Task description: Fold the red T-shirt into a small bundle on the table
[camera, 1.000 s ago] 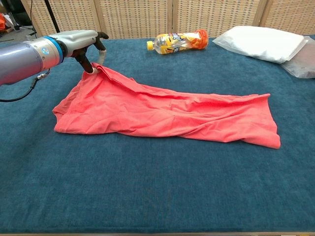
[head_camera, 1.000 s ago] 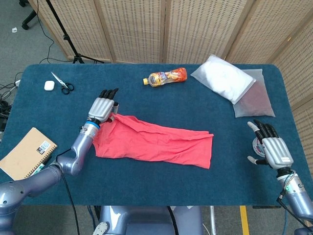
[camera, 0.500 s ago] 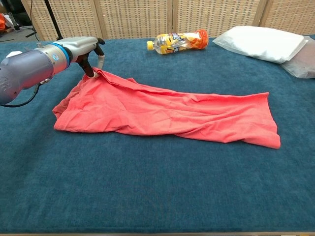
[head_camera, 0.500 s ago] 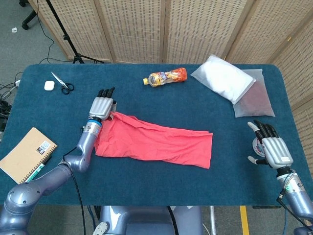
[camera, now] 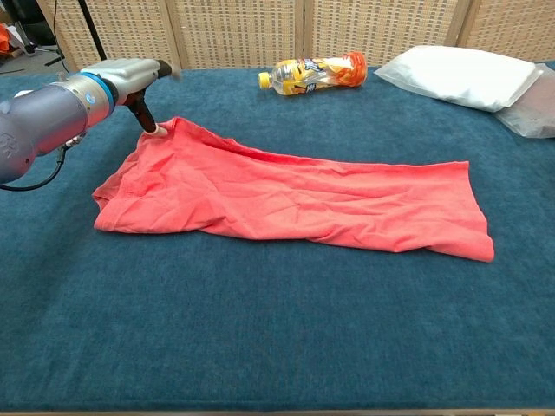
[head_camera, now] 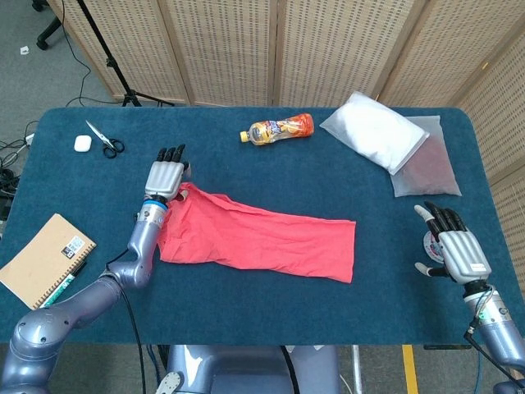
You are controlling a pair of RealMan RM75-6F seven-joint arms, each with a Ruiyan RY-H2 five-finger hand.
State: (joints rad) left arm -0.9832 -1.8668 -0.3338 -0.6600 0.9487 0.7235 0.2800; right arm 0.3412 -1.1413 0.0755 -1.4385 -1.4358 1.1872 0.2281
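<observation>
Taking the red cotton T-shirt (head_camera: 258, 239) as the landmark and reading from the left: well to its left, at the near corner of the table, lies a brown spiral-bound notebook (head_camera: 43, 256). Further back on that side are a small white case (head_camera: 81, 143) and a pair of steel scissors (head_camera: 102, 139).

The left hand (head_camera: 164, 175) sits at the shirt's far-left corner. In the chest view one fingertip (camera: 154, 130) presses on, or pinches, that corner; the other fingers look extended and close together, but whether the cloth is truly gripped cannot be told. Over the last second this hand has drawn the corner outward and back. The ridge of wrinkles that ran along the upper edge has flattened, and the shirt now lies smoother, at about the same length as before. That suggests the spreading step is nearly done; the shirt is already folded into a long band.

The shirt itself rests on the dark blue felt-like table cover (head_camera: 262, 304) as a thin, limp, elongated band, wider at the left and squared off at the right, with soft creases.

Behind it lies a clear plastic bottle of orange drink (head_camera: 277, 129) on its side. Behind and to the right, a puffy white bag (head_camera: 373, 130) overlaps a flat translucent pouch (head_camera: 426, 168).

Far right of the shirt, the right hand (head_camera: 453, 247) hovers with fingers spread, holding nothing, unchanged in place, above a small round roll (head_camera: 430, 243).
</observation>
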